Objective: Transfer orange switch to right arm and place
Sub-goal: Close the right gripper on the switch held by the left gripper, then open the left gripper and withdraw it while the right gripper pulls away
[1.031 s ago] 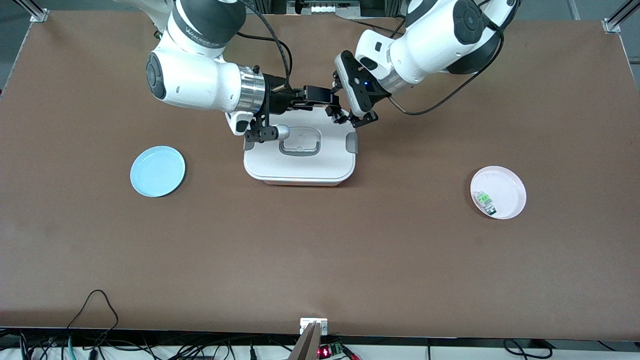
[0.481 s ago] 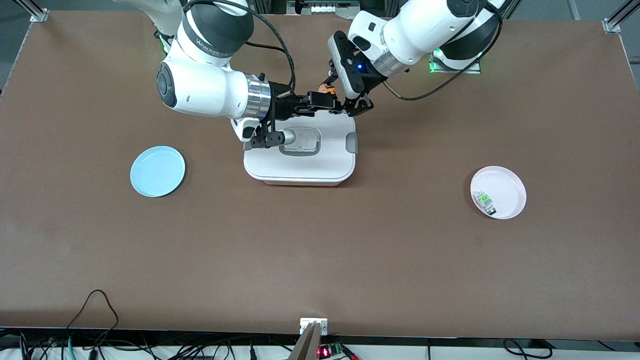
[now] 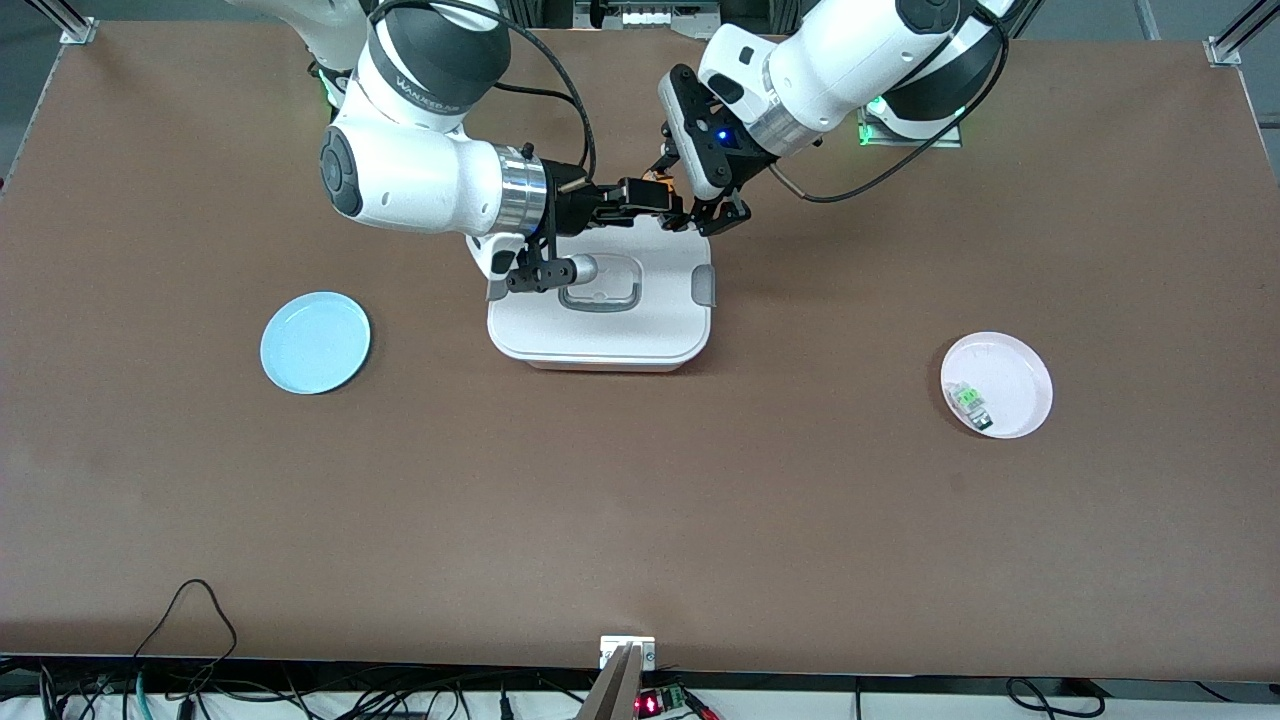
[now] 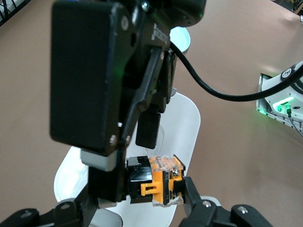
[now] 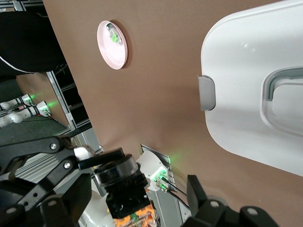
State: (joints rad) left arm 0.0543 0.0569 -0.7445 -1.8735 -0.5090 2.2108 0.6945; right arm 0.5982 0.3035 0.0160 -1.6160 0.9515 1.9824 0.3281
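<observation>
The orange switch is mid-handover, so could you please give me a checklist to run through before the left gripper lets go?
1. Left gripper shut on the small black-and-orange switch: ok.
2. Right gripper at the switch: ok.
3. Right fingers clamped on switch: not yet.
4. Handover above the white lidded plastic box: ok.
5. Round light-blue plate bare for placing: ok.

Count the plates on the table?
2. A blue plate toward the right arm's end of the table, and a pink plate toward the left arm's end, holding a small clear-and-green part. None seems hidden.
</observation>
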